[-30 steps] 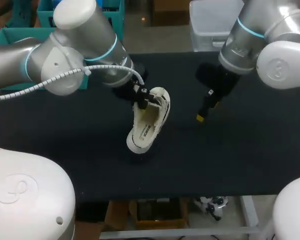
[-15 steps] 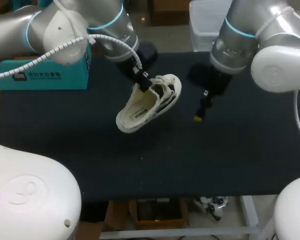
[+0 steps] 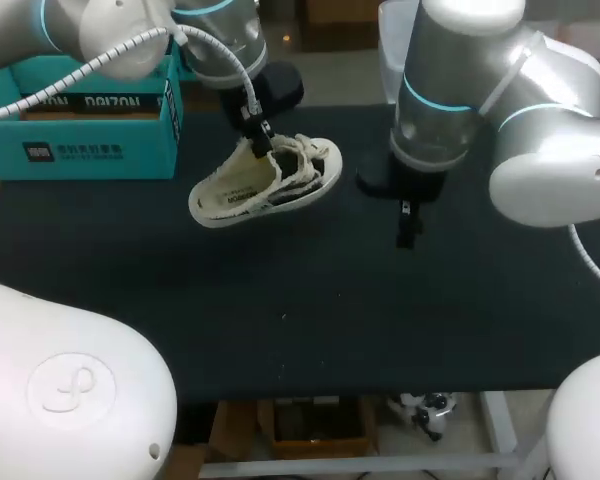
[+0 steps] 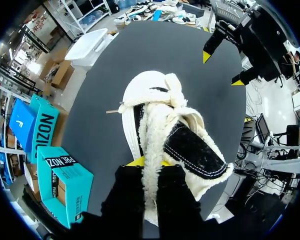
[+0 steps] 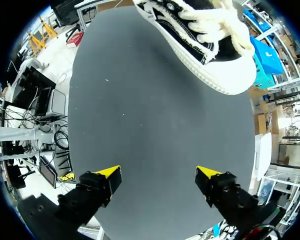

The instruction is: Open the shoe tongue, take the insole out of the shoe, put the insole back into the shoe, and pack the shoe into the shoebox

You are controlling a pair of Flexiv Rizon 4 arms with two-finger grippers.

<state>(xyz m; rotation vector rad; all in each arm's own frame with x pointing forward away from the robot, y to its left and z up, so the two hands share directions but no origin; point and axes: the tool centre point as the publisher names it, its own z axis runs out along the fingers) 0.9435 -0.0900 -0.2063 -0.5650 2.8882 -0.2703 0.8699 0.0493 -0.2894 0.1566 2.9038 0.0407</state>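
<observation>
A white sneaker point(image 3: 265, 182) with black stripes, cream laces and a fleecy lining hangs above the black table point(image 3: 310, 300), toe pointing right. My left gripper point(image 3: 257, 140) is shut on the fleecy edge of its opening; in the left wrist view the gripper point(image 4: 149, 163) pinches that lining of the sneaker point(image 4: 155, 95). My right gripper point(image 3: 408, 226) hangs open to the right of the shoe, holding nothing. Seen from the right wrist, the gripper point(image 5: 158, 173) has bare table under it and the sneaker point(image 5: 210, 40) lies ahead. The teal shoebox point(image 3: 90, 125) stands at the back left.
In the left wrist view the teal shoebox point(image 4: 62, 182) lies beside the gripper, with a second teal and blue box point(image 4: 42, 127) next to it. My right gripper point(image 4: 221, 67) shows beyond the shoe's toe.
My left arm has carried the shoe up, back and to the left, towards the teal box, tipping it closer to level. My right arm has shifted slightly left, its gripper still open.
</observation>
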